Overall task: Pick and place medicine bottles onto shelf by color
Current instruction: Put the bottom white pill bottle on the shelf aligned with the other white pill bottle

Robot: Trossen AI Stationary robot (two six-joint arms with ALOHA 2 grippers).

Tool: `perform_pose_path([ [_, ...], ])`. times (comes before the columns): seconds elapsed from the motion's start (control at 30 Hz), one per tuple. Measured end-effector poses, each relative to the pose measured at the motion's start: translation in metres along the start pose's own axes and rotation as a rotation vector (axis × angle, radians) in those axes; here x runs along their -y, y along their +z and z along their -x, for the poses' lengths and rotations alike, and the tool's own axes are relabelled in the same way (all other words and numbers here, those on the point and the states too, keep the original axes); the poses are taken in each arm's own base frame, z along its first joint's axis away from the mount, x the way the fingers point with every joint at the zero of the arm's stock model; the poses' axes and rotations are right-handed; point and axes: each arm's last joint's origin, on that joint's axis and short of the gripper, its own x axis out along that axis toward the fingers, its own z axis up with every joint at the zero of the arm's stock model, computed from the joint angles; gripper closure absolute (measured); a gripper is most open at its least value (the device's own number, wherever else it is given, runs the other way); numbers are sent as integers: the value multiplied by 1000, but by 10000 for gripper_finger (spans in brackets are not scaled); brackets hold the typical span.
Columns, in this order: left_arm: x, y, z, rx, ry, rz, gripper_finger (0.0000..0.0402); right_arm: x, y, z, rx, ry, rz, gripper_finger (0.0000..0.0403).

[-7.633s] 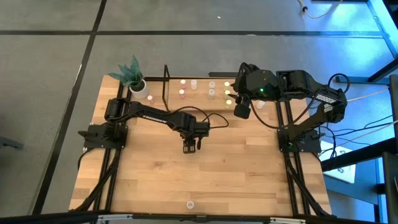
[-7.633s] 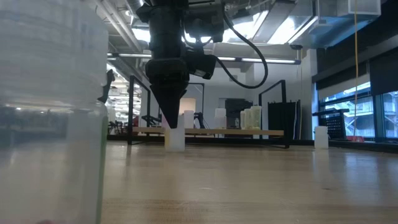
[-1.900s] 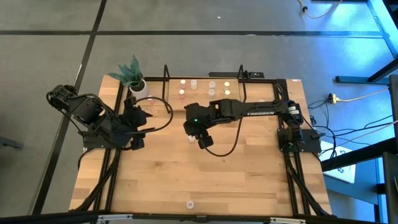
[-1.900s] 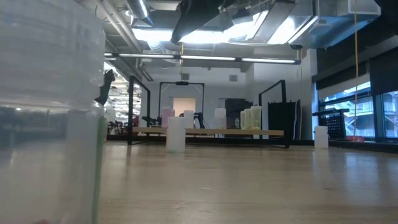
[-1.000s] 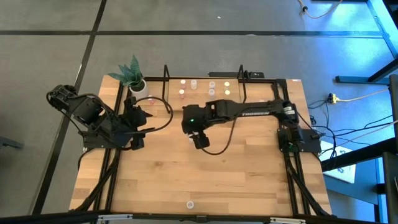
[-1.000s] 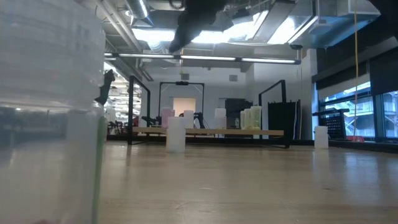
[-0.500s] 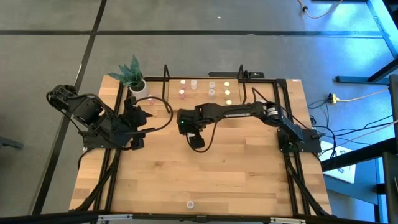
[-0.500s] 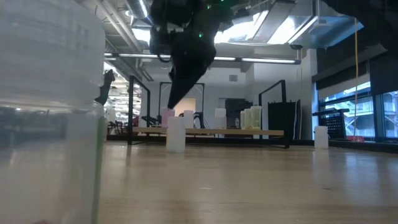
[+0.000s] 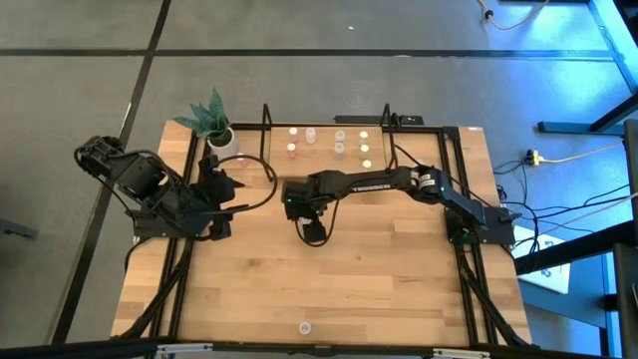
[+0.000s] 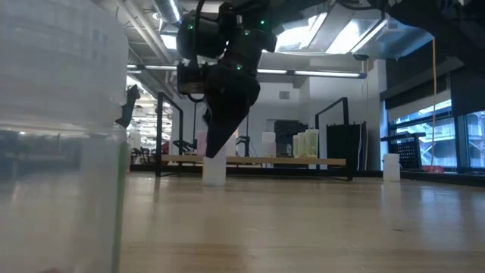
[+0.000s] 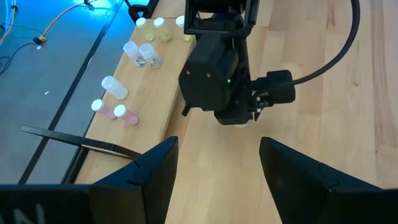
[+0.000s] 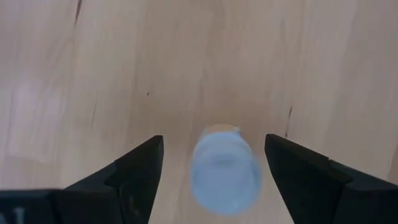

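A small translucent cylindrical bottle (image 12: 225, 168) with a white top stands upright on the pale wood-grain table (image 9: 379, 279), long axis vertical, near the table's centre in the high view. Directly above it hangs the right gripper (image 12: 214, 158), its dark wedge-shaped fingers spread wide on either side, not touching. At twelve o'clock from there, the light-wood shelf (image 9: 324, 155) carries more bottles. The left gripper (image 11: 214, 171), fingers apart and empty, waits at nine o'clock.

You look straight down over the table (image 9: 399, 289); low camera sits level at its 6 o'clock edge. Both show the right gripper (image 9: 313, 232).
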Motion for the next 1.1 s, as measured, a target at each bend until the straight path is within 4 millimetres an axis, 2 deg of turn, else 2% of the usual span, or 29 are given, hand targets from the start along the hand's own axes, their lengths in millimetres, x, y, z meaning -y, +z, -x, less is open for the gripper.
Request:
perform_pose_path([
  [0.17, 0, 0, 0, 0, 0, 0, 182, 0, -1, -4, -11, 2, -4, 121],
  [0.3, 0, 0, 0, 0, 0, 0, 182, 1, -2, -5, -16, 3, -5, 139],
  [0.77, 0, 0, 0, 0, 0, 0, 182, 0, -1, -5, -9, 0, -50, 259],
  [1.0, 0, 0, 0, 0, 0, 0, 182, 0, -1, -4, -8, -2, -100, 252],
  [1.1, 0, 0, 0, 0, 0, 0, 182, 1, 2, 3, -4, -5, -137, 255],
])
